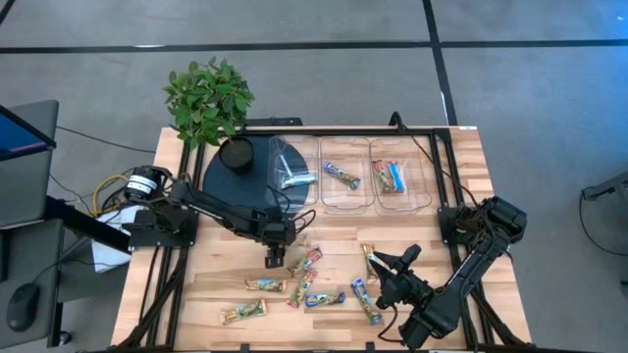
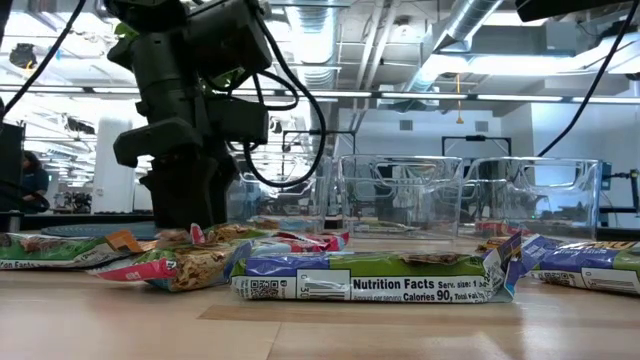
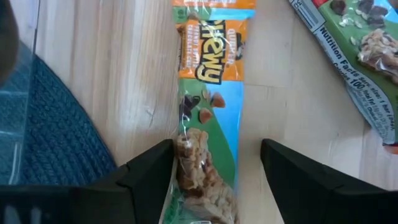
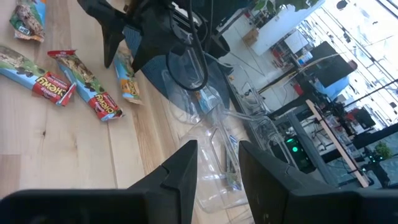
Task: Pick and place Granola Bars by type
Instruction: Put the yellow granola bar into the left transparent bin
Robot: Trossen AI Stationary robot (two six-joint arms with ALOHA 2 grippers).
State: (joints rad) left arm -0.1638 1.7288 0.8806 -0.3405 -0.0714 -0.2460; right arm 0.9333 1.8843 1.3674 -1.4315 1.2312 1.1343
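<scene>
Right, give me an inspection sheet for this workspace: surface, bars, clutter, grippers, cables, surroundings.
Surface: wooden table, bare between the items.
Job's things: granola bars scattered loose across the near half; some already lie in the clear bins at the far edge.
Clutter: potted plant at the far left corner; dark round mat beside the bins.
Grippers: left gripper open, fingers either side of an orange-and-green bar lying on the wood; right gripper above the table near the right-hand bars, holding nothing.
Cables: yellow and black wires by the left arm's base.
Surroundings: grey floor; monitor off the table's left side.
</scene>
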